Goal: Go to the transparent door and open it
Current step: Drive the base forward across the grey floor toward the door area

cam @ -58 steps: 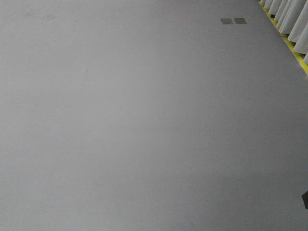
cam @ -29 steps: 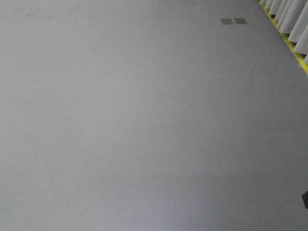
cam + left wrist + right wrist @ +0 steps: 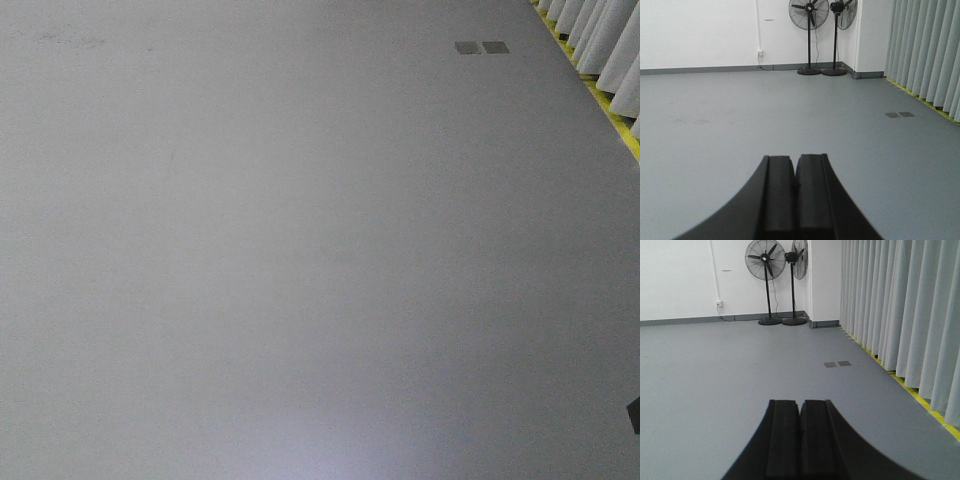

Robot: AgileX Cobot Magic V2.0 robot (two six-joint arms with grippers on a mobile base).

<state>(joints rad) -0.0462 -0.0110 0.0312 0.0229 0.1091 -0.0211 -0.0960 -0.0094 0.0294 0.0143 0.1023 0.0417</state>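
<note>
Front view: only smooth grey floor, two small dark square floor plates far up, and pale pleated curtains w/ a yellow floor strip at top right. There's a small dark bit at the right edge, can't tell what. No transparent door here.

Left wrist view: my left gripper, black jaws pressed together, nothing btw them. Ahead is a white wall w/ two black pedestal fans in the corner; curtains on the right. No door either.

Right wrist view: my right gripper, jaws likewise flat against each other, empty. Fans, plates and curtains again, curtains nearer on the right. The door is outside all three views, so the base must drive/turn to find it first.

Handling, my guess: a clear door is prob. glass, so stiff, heavy-ish, slick and breakable. I wouldn't press on the pane, since the pads would slip. Better to spread the jaws, take a handle or the frame edge, and move it steadily w/o jerks.
</note>
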